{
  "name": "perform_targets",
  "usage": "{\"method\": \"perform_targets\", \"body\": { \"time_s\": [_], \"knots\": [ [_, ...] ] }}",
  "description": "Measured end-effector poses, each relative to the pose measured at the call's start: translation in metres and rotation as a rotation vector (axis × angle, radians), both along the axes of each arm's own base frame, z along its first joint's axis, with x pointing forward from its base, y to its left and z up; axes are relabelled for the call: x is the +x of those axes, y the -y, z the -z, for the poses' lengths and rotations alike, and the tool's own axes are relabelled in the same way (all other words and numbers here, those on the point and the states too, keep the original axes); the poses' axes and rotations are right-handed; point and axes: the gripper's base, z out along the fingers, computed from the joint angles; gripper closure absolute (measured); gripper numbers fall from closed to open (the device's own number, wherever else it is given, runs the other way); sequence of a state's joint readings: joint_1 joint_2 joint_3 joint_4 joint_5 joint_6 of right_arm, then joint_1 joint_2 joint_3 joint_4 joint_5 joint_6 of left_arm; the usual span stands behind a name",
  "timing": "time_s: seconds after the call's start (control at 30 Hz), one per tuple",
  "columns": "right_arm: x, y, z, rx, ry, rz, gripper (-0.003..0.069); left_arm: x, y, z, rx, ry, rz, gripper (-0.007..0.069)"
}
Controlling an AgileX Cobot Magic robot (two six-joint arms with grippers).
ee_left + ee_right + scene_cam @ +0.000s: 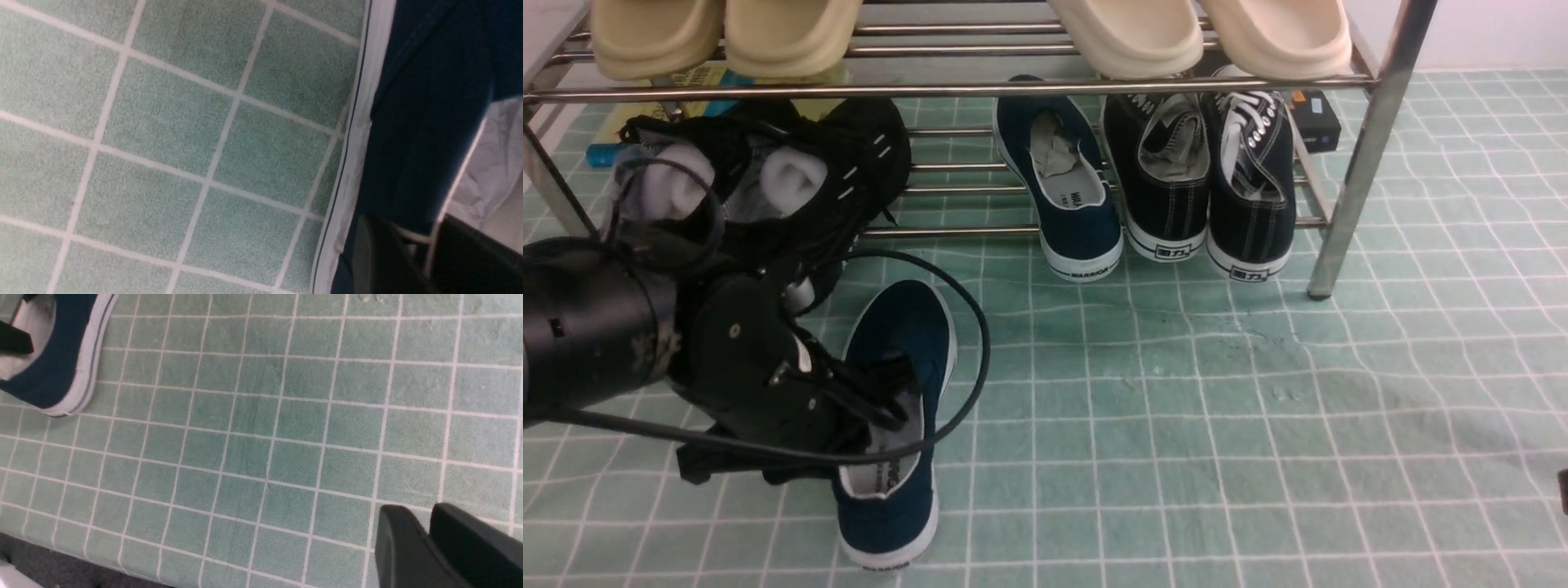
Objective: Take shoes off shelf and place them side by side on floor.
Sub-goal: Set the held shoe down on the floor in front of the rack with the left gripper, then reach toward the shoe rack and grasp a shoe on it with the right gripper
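Note:
One navy shoe (907,327) with a white sole lies on the pale green gridded floor (1217,425), heel toward me, in front of the shelf's left half. My left gripper (886,416) reaches into its opening. In the left wrist view one finger (367,261) is outside the shoe (429,102) and the other is inside over the grey paper, the side wall loose between them; the left gripper (412,234) is open. The other navy shoe (1070,188) stands on the chrome shelf's (980,88) lower tier. My right gripper (416,508) hangs part open and holds nothing over bare floor (261,457), right of the placed shoe (53,375).
Black lace-up sneakers (1209,188) stand right of the shelved navy shoe. Chunky black sneakers (768,171) sit on the lower tier's left, behind my left arm. Cream slippers (1127,33) fill the top tier. A chrome leg (1347,212) stands at the right. The cloth's edge (61,563) lies near me.

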State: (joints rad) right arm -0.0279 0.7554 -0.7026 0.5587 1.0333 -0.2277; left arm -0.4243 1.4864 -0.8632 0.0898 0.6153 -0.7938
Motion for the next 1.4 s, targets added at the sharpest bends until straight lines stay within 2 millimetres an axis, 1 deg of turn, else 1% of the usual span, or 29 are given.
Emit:
{"method": "perform_targets", "body": {
  "time_s": [0.1,0.13,0.23,0.27,0.37,0.4,0.43,0.47,0.5,0.53,0.57,0.6,0.63,0.7,0.77,0.8,0.83,0.9,1.0,1.03,1.07,1.1,1.13,1.17,1.2,1.23,1.27,1.33,1.4],
  "knots": [
    [-0.001,-0.006,-0.002,0.035,0.005,-0.031,0.0449,-0.002,-0.001,-0.022,-0.008,0.08,0.052,0.0318],
    [-0.001,-0.006,-0.002,0.036,0.006,-0.032,0.0444,-0.003,-0.001,-0.024,-0.008,0.086,0.057,0.0315],
    [0.0,-0.019,-0.008,0.033,0.018,-0.156,0.035,-0.014,-0.007,-0.067,-0.025,0.225,0.099,0.0302],
    [0.001,-0.022,-0.012,0.031,0.024,-0.179,0.0338,-0.018,-0.01,-0.076,-0.021,0.249,0.107,0.0308],
    [0.011,-0.037,-0.029,0.03,0.028,-0.286,0.0319,-0.034,-0.021,-0.111,0.007,0.333,0.12,0.0385],
    [0.012,-0.037,-0.03,0.029,0.029,-0.286,0.0319,-0.035,-0.022,-0.114,0.01,0.337,0.119,0.0393],
    [0.02,-0.048,-0.04,0.026,0.033,-0.349,0.0316,-0.047,-0.031,-0.136,0.044,0.376,0.115,0.0473],
    [0.025,-0.054,-0.046,0.023,0.043,-0.377,0.0315,-0.053,-0.035,-0.146,0.061,0.39,0.109,0.0512],
    [0.035,-0.066,-0.05,0.014,0.033,-0.428,0.0315,-0.061,-0.043,-0.16,0.089,0.409,0.099,0.0566],
    [0.039,-0.072,-0.054,0.008,0.041,-0.449,0.0315,-0.067,-0.047,-0.168,0.111,0.417,0.09,0.059],
    [0.044,-0.077,-0.051,0.003,0.022,-0.464,0.0315,-0.07,-0.05,-0.171,0.124,0.416,0.085,0.0595],
    [0.058,-0.097,-0.055,-0.021,0.032,-0.52,0.0315,-0.08,-0.06,-0.188,0.171,0.431,0.058,0.0619],
    [0.066,-0.108,-0.058,-0.036,0.038,-0.537,0.0315,-0.085,-0.065,-0.194,0.202,0.426,0.041,0.0622],
    [0.086,-0.133,-0.053,-0.083,0.018,-0.569,0.0315,-0.091,-0.075,-0.204,0.279,0.419,0.004,0.0622],
    [0.106,-0.158,-0.049,-0.139,0.008,-0.586,0.0314,-0.093,-0.082,-0.206,0.339,0.408,-0.019,0.0622],
    [0.108,-0.16,-0.048,-0.146,0.008,-0.585,0.0314,-0.093,-0.082,-0.206,0.348,0.404,-0.022,0.0622],
    [0.128,-0.179,-0.048,-0.207,0.013,-0.577,0.0309,-0.091,-0.083,-0.205,0.371,0.399,-0.019,0.0622],
    [0.151,-0.202,-0.038,-0.285,-0.006,-0.581,0.0299,-0.088,-0.081,-0.2,0.388,0.375,0.005,0.0622],
    [0.18,-0.231,-0.025,-0.4,-0.014,-0.588,0.0271,-0.082,-0.074,-0.185,0.377,0.304,0.062,0.0621],
    [0.196,-0.246,-0.018,-0.433,-0.01,-0.585,0.0259,-0.078,-0.069,-0.176,0.365,0.262,0.089,0.062],
    [0.204,-0.253,-0.014,-0.452,-0.021,-0.578,0.0246,-0.075,-0.066,-0.17,0.36,0.234,0.105,0.062],
    [0.212,-0.26,-0.015,-0.46,-0.008,-0.564,0.0233,-0.072,-0.064,-0.166,0.359,0.215,0.115,0.0619],
    [0.226,-0.272,-0.006,-0.47,-0.002,-0.547,0.022,-0.068,-0.062,-0.162,0.365,0.196,0.124,0.0617],
    [0.232,-0.276,-0.009,-0.458,0.019,-0.531,0.0207,-0.066,-0.061,-0.16,0.371,0.185,0.131,0.0616],
    [0.242,-0.283,-0.007,-0.454,0.044,-0.512,0.0195,-0.063,-0.06,-0.158,0.38,0.177,0.132,0.0616],
    [0.244,-0.285,0.002,-0.463,0.027,-0.515,0.0195,-0.062,-0.06,-0.157,0.384,0.172,0.133,0.0616],
    [0.256,-0.293,-0.001,-0.455,0.081,-0.492,0.0178,-0.056,-0.064,-0.153,0.394,0.148,0.113,0.0616],
    [0.261,-0.296,-0.003,-0.452,0.113,-0.479,0.0172,-0.05,-0.072,-0.149,0.4,0.117,0.078,0.0616],
    [0.268,-0.3,0.0,-0.456,0.14,-0.467,0.0165,-0.038,-0.091,-0.139,0.394,0.036,0.034,0.0616]
  ]
}}
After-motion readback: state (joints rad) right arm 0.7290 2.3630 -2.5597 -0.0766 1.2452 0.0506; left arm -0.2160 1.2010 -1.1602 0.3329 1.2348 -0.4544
